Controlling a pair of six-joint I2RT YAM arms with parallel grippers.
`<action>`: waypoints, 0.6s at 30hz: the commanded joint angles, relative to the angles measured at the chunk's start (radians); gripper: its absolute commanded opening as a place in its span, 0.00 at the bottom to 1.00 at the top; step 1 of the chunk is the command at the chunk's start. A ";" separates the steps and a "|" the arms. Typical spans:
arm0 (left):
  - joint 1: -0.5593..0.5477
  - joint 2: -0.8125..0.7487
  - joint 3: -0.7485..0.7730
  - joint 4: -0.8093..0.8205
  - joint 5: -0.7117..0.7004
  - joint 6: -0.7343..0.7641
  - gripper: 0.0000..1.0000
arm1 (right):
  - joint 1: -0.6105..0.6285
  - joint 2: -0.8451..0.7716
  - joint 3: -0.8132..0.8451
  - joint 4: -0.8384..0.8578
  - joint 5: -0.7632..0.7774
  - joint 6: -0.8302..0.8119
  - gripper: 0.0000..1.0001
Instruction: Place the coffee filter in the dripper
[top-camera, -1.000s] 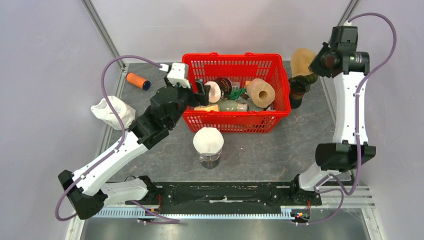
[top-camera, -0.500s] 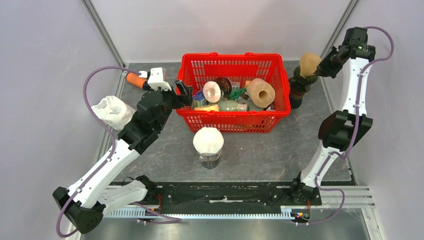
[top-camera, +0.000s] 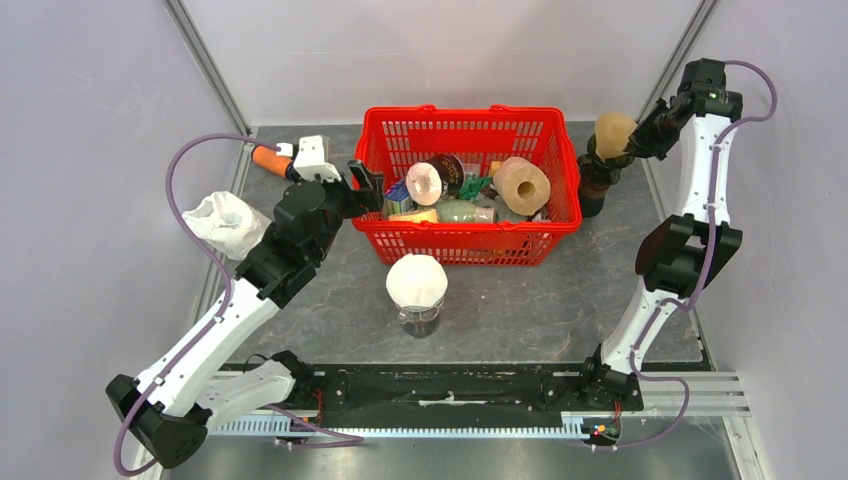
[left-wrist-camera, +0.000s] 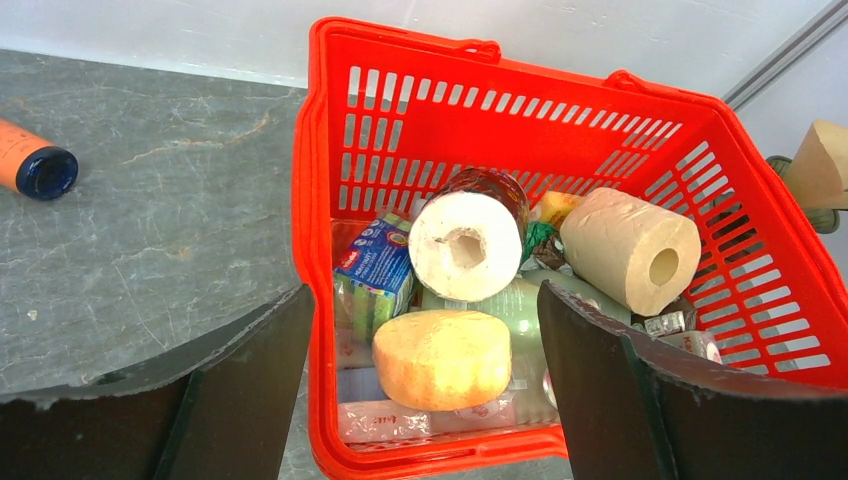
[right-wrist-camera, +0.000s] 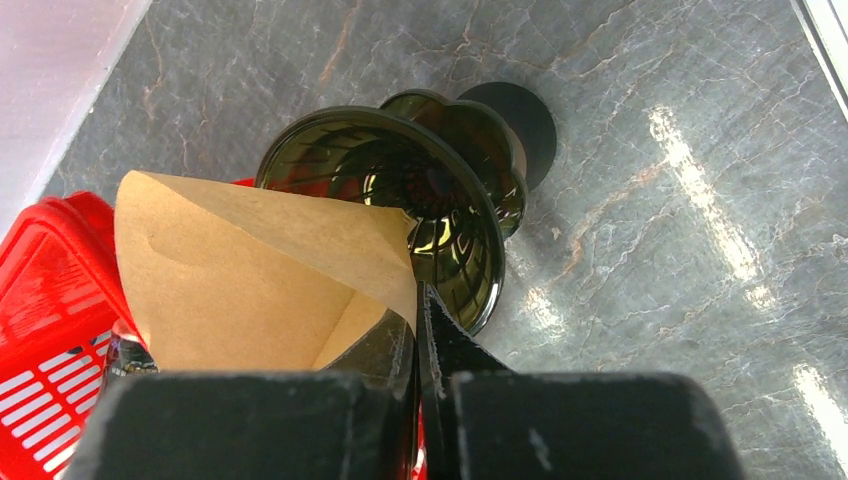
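Note:
My right gripper (right-wrist-camera: 418, 320) is shut on the edge of a brown paper coffee filter (right-wrist-camera: 250, 270), held open just above and beside the dark glass dripper (right-wrist-camera: 440, 200). In the top view the filter (top-camera: 613, 132) hangs over the dripper (top-camera: 597, 178), which stands right of the red basket; the right gripper (top-camera: 645, 135) is beside it. My left gripper (left-wrist-camera: 425, 400) is open and empty above the basket's near left corner; it also shows in the top view (top-camera: 368, 180).
The red basket (top-camera: 470, 245) holds paper rolls, a sponge and packets. A white filter-covered glass (top-camera: 417, 288) stands in front of it. An orange bottle (top-camera: 268, 158) and a white crumpled bag (top-camera: 225, 222) lie at the left. Frame posts rise at the back corners.
The right gripper has carried the filter lower, closer over the dripper. The left arm moved a little left and down within the last second and has since stayed still.

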 joint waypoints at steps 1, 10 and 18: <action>0.009 -0.006 0.002 -0.001 -0.005 -0.036 0.89 | -0.002 0.003 -0.010 0.010 0.022 0.016 0.05; 0.011 -0.018 -0.003 -0.003 0.004 -0.036 0.89 | -0.001 0.027 0.007 0.012 0.039 0.022 0.23; 0.012 -0.023 -0.004 -0.002 0.018 -0.036 0.89 | 0.000 -0.008 0.055 -0.002 0.074 0.021 0.34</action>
